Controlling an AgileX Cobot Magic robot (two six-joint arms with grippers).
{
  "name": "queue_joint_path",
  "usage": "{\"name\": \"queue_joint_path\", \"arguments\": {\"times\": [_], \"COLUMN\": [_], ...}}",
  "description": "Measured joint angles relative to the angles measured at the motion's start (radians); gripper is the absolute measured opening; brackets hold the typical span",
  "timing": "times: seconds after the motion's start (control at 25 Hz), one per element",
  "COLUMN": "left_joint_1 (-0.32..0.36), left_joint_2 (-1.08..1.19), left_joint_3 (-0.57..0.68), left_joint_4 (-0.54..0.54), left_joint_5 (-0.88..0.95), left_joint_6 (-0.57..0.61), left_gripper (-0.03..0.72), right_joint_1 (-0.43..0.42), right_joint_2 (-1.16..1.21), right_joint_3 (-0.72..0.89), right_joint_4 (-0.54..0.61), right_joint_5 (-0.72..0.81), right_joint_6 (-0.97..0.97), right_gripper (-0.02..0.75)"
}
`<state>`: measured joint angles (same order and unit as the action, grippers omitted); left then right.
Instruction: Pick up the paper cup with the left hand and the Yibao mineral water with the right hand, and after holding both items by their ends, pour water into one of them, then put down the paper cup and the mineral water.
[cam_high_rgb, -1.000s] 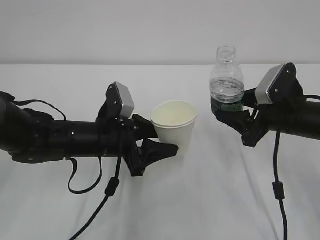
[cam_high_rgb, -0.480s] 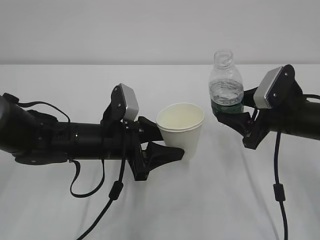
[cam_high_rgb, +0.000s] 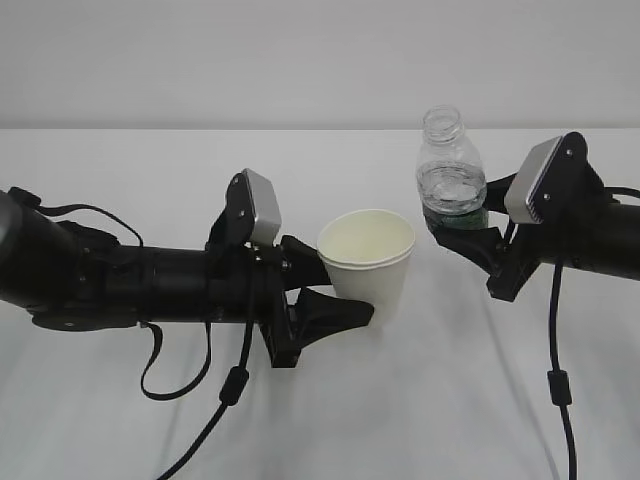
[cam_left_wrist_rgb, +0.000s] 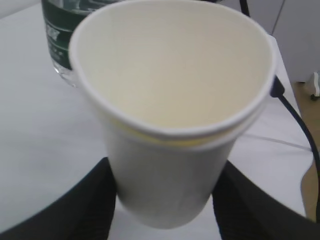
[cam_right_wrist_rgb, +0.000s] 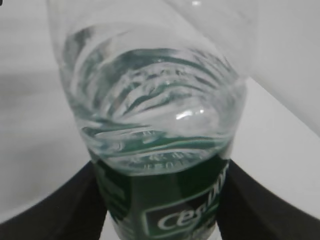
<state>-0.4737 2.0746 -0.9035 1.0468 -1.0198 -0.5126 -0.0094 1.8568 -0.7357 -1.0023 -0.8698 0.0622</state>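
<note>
The white paper cup (cam_high_rgb: 368, 262) stands upright near the middle, cream inside and empty, with my left gripper (cam_high_rgb: 330, 292) shut on its lower wall. In the left wrist view the cup (cam_left_wrist_rgb: 170, 100) fills the frame between two black fingers (cam_left_wrist_rgb: 82, 210). To its right is the Yibao mineral water (cam_high_rgb: 452, 170), a clear capless bottle partly full of water, leaning slightly left toward the cup. My right gripper (cam_high_rgb: 462, 228) is shut on its green label band. In the right wrist view the bottle (cam_right_wrist_rgb: 150, 115) sits between the black jaws of the right gripper (cam_right_wrist_rgb: 162, 210).
A white table (cam_high_rgb: 320, 420) runs under both arms, with a pale wall behind. Black cables (cam_high_rgb: 555, 380) hang from each arm onto the table. The bottle's base (cam_left_wrist_rgb: 57, 30) shows behind the cup in the left wrist view.
My left arm has carried the cup to the right, closer to the bottle. The bottle has shifted a little left and tipped slightly toward the cup.
</note>
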Motion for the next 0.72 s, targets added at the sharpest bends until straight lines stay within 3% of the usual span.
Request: {"name": "queue_joint_path", "arguments": {"times": [0.2, 0.72], "left_joint_1": [-0.036, -0.038], "left_joint_2": [0.0, 0.0], "left_joint_3": [0.0, -0.04], "left_joint_4": [0.002, 0.0], "left_joint_5": [0.012, 0.088], "left_joint_6": [0.0, 0.0], "left_gripper": [0.412, 0.411], "right_joint_1": [0.0, 0.0], "right_joint_2": [0.0, 0.0], "right_joint_3": [0.0, -0.012], "right_joint_4": [0.0, 0.0], "right_joint_5": [0.0, 0.002], "right_joint_6": [-0.024, -0.072], "right_gripper": [0.456, 0.456]}}
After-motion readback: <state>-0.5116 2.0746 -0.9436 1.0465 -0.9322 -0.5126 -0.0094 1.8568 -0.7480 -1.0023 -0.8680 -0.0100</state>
